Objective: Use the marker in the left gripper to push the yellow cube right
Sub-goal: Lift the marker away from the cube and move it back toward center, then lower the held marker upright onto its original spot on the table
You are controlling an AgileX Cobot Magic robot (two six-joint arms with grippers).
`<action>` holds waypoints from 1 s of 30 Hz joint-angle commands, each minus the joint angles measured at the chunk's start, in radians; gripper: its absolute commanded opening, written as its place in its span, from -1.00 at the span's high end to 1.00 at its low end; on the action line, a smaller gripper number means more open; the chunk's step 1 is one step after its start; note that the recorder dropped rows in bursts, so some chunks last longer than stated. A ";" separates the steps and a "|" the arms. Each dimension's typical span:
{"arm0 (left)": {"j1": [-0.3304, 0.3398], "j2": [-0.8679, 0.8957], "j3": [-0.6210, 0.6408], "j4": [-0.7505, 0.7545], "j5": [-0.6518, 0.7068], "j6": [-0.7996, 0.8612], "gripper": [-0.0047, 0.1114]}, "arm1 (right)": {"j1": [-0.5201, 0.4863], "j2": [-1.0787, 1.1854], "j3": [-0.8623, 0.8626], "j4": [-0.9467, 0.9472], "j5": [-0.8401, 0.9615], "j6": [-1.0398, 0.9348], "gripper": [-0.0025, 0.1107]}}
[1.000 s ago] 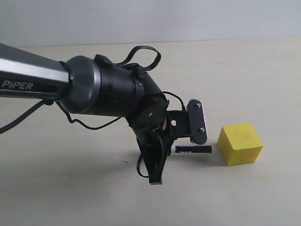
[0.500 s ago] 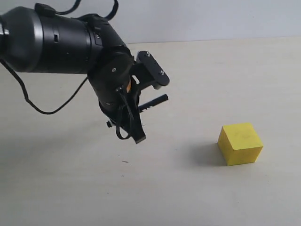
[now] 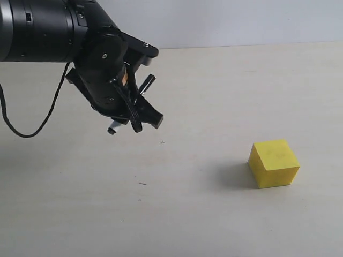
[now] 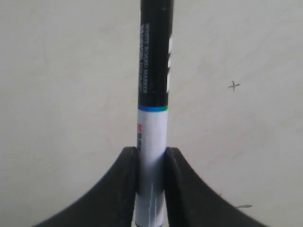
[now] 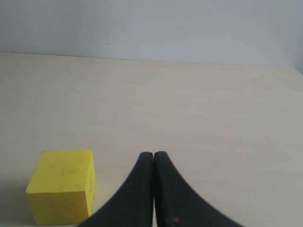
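Note:
The yellow cube (image 3: 273,162) sits on the table at the right, alone. My left gripper (image 3: 138,95) hangs above the table at the upper left, far from the cube. It is shut on the marker (image 3: 147,83), whose black cap sticks out up and to the right. In the left wrist view the fingers (image 4: 124,184) clamp the marker (image 4: 154,71) by its white barrel. My right gripper (image 5: 154,155) is shut and holds nothing; the yellow cube (image 5: 64,182) lies well below it. The exterior view does not show the right gripper.
A pale table (image 3: 225,96) runs back to a light wall (image 3: 241,21). A black cable (image 3: 32,126) hangs in a loop from the left arm. A small cross mark (image 4: 233,85) is on the table surface.
My left gripper has risen and swung up and to the left, away from the cube, taking the marker off the table. The cube has stayed in place.

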 commanded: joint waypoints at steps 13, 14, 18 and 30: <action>0.054 -0.012 -0.006 -0.067 -0.047 -0.303 0.92 | -0.004 -0.006 0.003 0.000 -0.013 -0.003 0.96; 0.059 -0.012 -0.006 -0.067 -0.045 -0.300 0.92 | -0.004 -0.006 0.003 0.000 -0.013 -0.003 0.96; 0.064 -0.012 -0.006 -0.068 -0.022 -0.271 0.92 | -0.004 -0.006 0.003 0.000 -0.013 -0.003 0.96; 0.064 -0.021 -0.123 -0.100 0.237 -0.168 0.92 | -0.004 -0.006 0.003 0.000 -0.013 -0.003 0.96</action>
